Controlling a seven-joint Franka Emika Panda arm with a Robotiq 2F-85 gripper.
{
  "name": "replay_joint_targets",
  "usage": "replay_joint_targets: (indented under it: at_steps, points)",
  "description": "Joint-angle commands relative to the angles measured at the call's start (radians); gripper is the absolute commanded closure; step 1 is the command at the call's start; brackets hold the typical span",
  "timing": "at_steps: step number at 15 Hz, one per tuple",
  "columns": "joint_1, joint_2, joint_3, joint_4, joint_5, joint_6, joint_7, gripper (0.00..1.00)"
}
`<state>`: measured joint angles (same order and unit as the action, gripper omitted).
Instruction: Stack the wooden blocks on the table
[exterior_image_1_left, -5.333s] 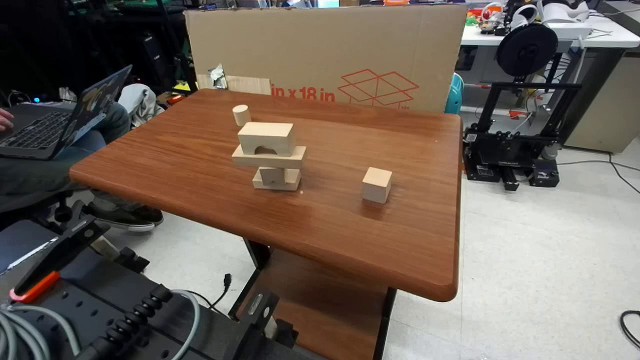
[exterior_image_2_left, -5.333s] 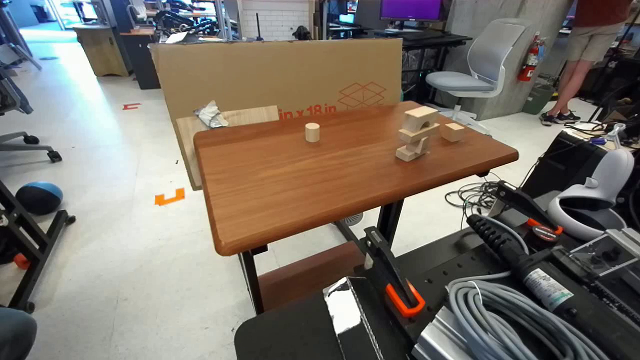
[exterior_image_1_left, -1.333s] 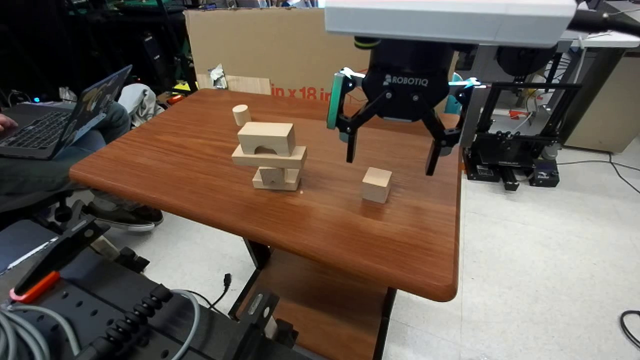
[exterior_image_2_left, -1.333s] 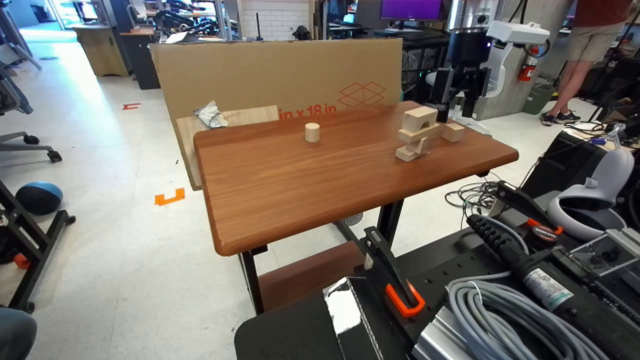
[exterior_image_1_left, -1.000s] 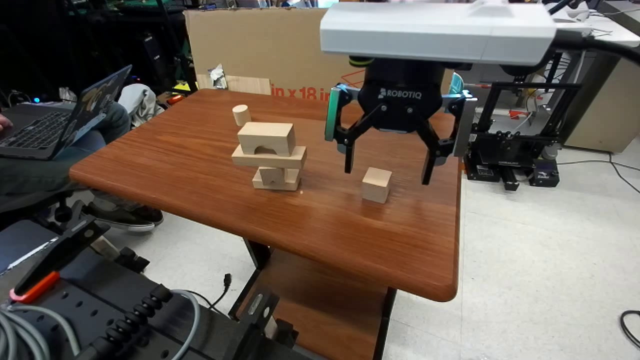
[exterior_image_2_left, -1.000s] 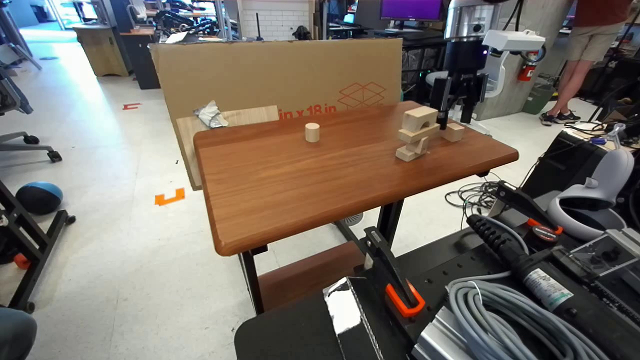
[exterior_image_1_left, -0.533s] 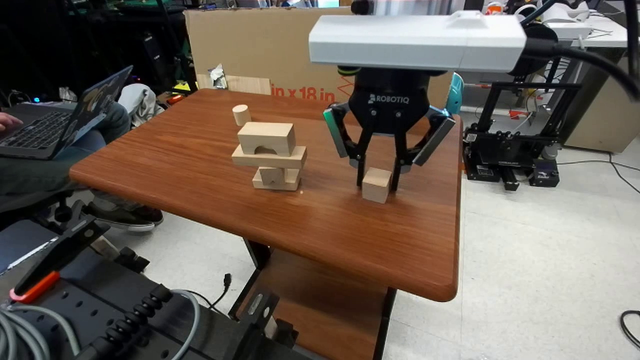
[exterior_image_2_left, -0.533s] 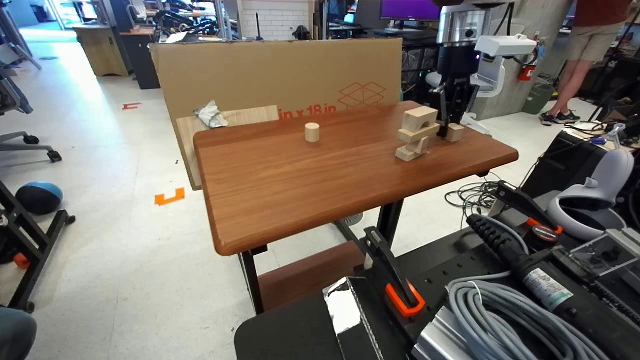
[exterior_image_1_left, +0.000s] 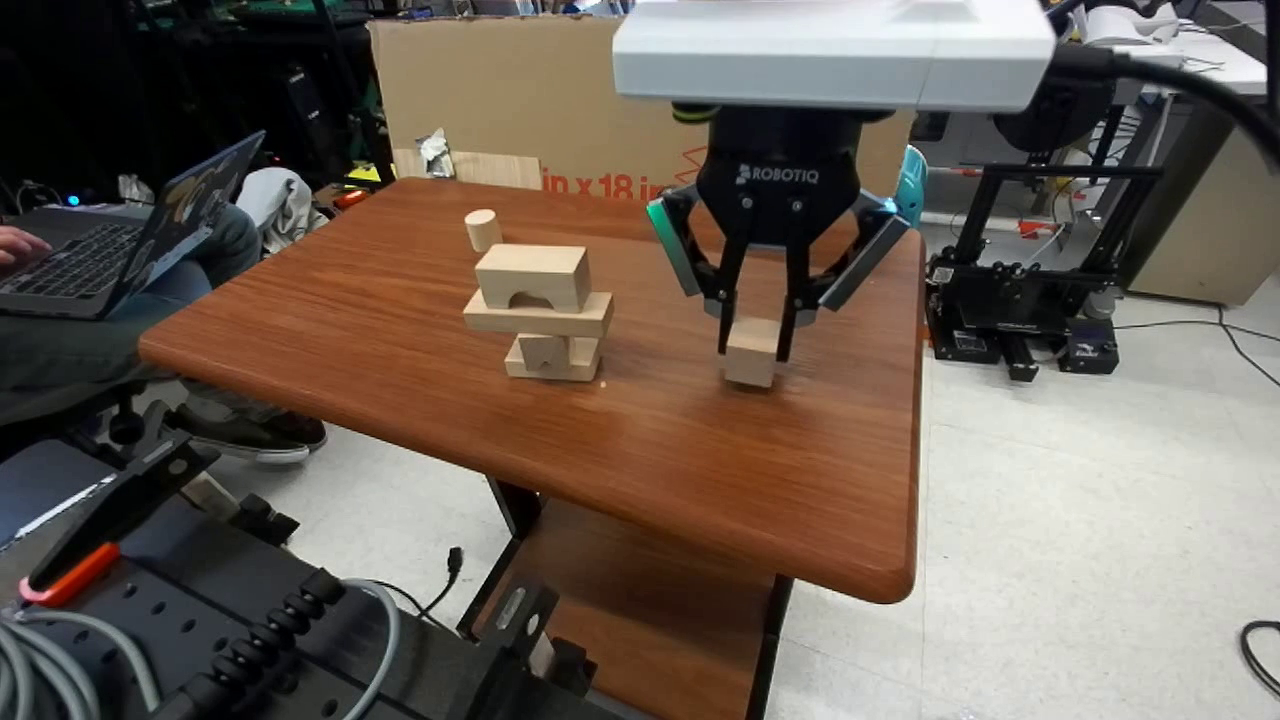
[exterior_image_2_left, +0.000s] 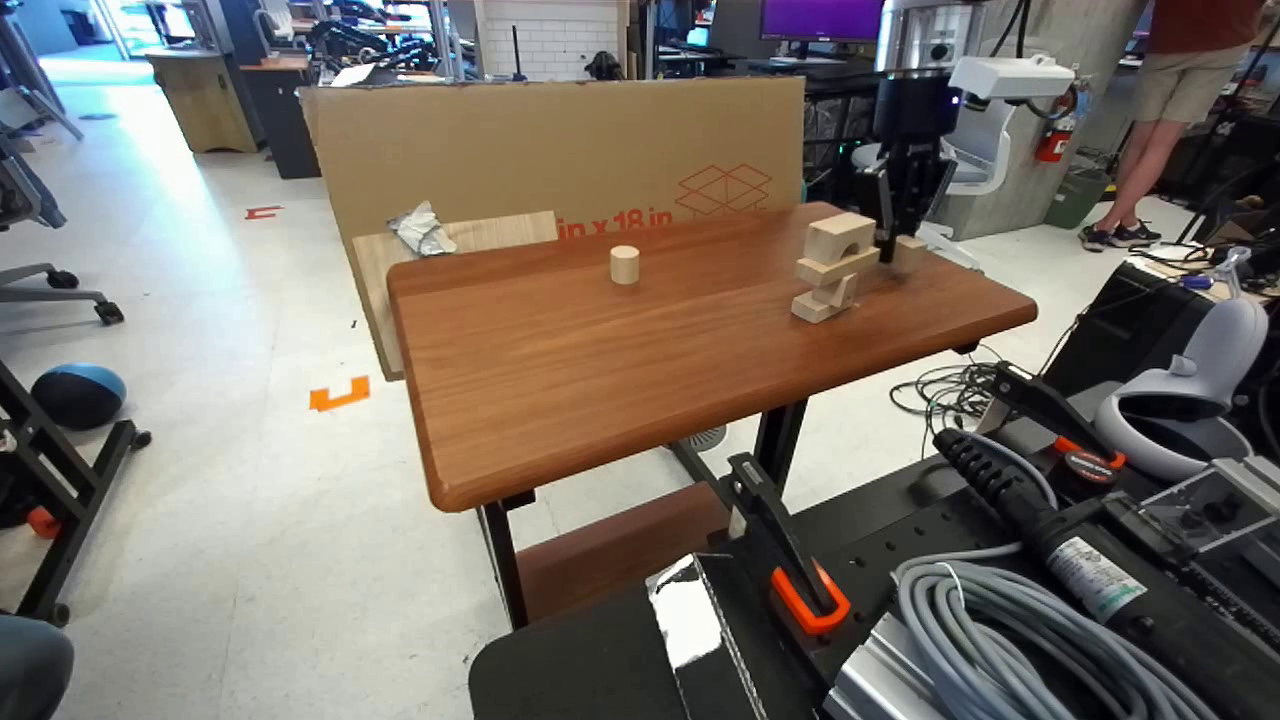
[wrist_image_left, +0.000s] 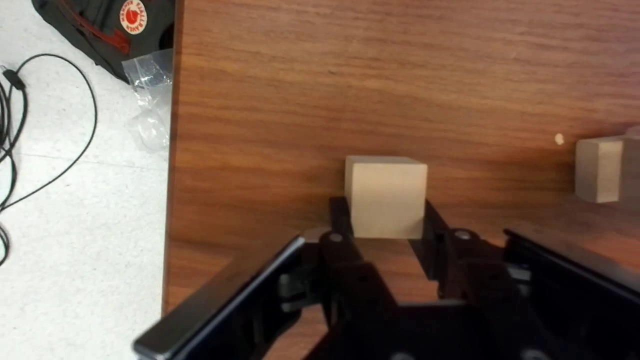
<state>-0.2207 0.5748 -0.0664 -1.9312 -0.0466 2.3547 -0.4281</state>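
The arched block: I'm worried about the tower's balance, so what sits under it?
A long slab, then smaller blocks down to the table. Where pieces touch, their faces are covered.

A laptop (exterior_image_1_left: 165, 235) stands open; grey cable (exterior_image_2_left: 1090, 640) lies coiled.

Six wooden blocks (exterior_image_1_left: 527, 266) in play, count them: four in one stack (exterior_image_1_left: 540, 318), one cylinder (exterior_image_1_left: 483, 231) near the far edge of the worktop (exterior_image_1_left: 660, 470), one cube (exterior_image_1_left: 750, 363) toward its right-hand edge in both exterior views. One pincer (exterior_image_1_left: 753, 356), two fingers (exterior_image_1_left: 786, 342) on that cube, and one cardboard panel (exterior_image_1_left: 530, 100) past the far edge!
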Motion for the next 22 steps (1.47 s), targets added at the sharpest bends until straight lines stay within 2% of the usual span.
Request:
replay_joint_targets:
  at_steps: [1, 6, 13, 22]
  points:
    - [-0.016, -0.113, 0.029, -0.043, 0.036, -0.018, 0.007, 0.92]
    - [0.009, -0.184, 0.046, -0.047, 0.070, -0.042, 0.015, 0.92]
    - [0.030, -0.221, 0.088, -0.098, 0.107, -0.074, -0.021, 0.92]
    - [0.067, -0.413, 0.072, -0.297, 0.064, -0.058, -0.017, 0.92]
